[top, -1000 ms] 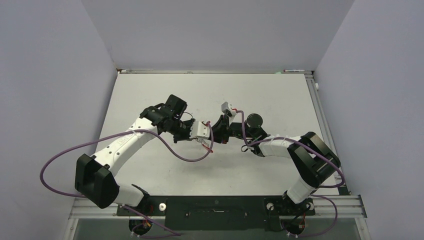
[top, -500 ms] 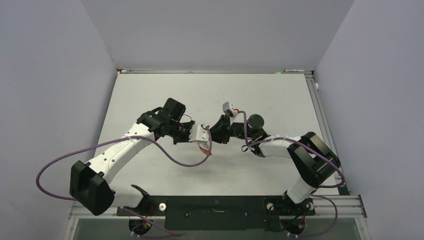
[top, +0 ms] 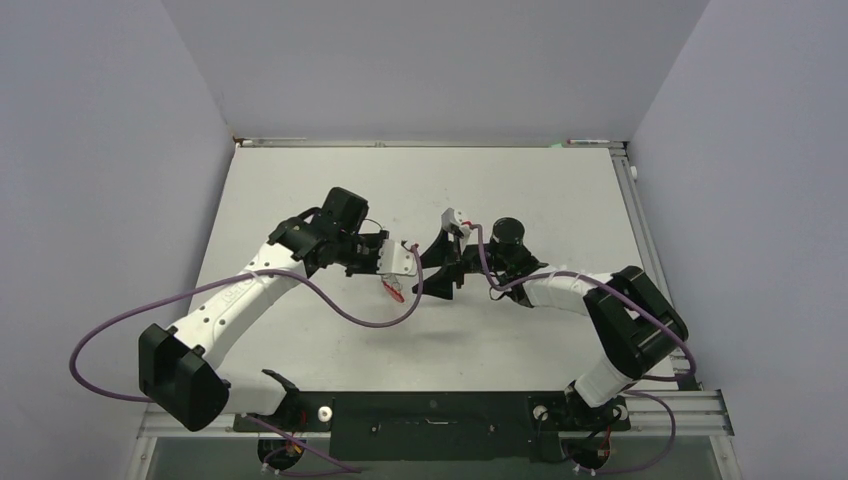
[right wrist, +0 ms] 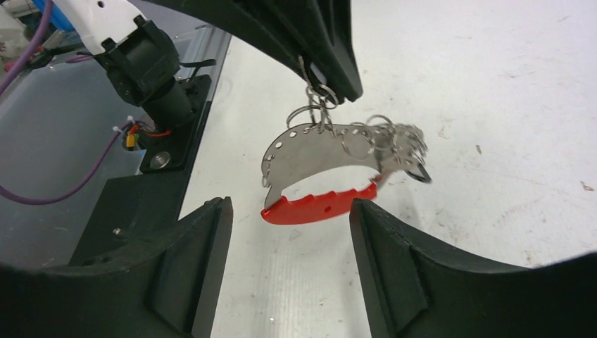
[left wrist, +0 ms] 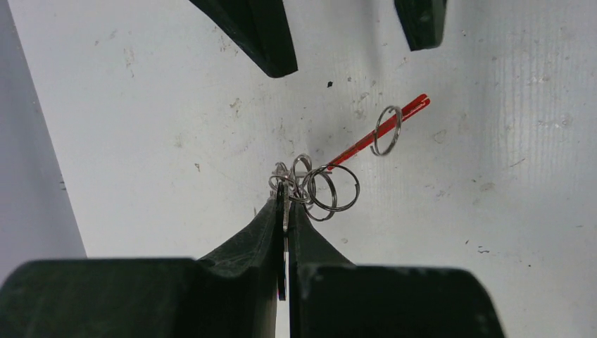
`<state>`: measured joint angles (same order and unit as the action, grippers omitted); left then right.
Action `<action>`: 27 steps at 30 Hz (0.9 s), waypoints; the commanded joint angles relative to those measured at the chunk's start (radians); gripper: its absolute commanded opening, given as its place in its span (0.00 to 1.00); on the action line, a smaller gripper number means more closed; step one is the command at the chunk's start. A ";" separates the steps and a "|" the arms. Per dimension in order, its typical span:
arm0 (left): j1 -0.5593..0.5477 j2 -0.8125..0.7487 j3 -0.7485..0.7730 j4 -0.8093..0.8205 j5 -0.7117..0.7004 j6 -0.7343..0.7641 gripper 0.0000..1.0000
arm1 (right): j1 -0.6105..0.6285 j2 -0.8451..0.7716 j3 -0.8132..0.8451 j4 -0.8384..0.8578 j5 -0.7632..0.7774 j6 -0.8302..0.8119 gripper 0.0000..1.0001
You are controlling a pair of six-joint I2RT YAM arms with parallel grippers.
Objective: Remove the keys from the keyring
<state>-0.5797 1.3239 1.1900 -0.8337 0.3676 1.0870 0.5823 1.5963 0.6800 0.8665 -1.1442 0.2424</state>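
The keyring [right wrist: 310, 158] is held clear of the surface [right wrist: 535, 98]. It hangs from the left gripper [left wrist: 285, 209], whose jaws are pressed together on one of the thin wire rings [left wrist: 331, 189]. Directly below the left gripper the curved band [right wrist: 317, 204] is seen broadside in the right wrist view, grey part uppermost and red part at the bottom. The keys [right wrist: 407, 149] are bunched with further rings at the band's end, beside and a little below the left gripper. They cannot be told apart clearly, though a dark piece shows at the cluster's lower edge. The right gripper [right wrist: 288, 229] is placed to the right of the left gripper. Its jaws are spread wide to either side of the red part and are closed on nothing.

The bundle is judged light and rigid in its parts, but free to swing and twist about the single pinched ring. The bare metal is likely to be slippery, and the split rings are probably springy. A key is best taken by its flat head, not by the wire, so that it can be worked round the coil while the left gripper steadies the rest.
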 commanded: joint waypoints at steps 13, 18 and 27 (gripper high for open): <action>-0.070 -0.094 -0.120 0.096 -0.034 0.068 0.00 | 0.020 -0.029 0.169 -0.214 0.120 -0.075 0.50; -0.066 0.003 -0.054 0.052 -0.019 -0.153 0.00 | 0.008 -0.057 0.172 -0.367 0.156 -0.143 0.52; -0.187 0.157 -0.071 0.133 0.026 -0.448 0.00 | -0.221 -0.118 0.078 -0.473 0.093 -0.021 0.52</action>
<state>-0.6994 1.4044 1.0863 -0.7784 0.3489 0.8394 0.4545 1.5574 0.7975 0.4404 -1.0115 0.1757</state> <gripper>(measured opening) 0.022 0.522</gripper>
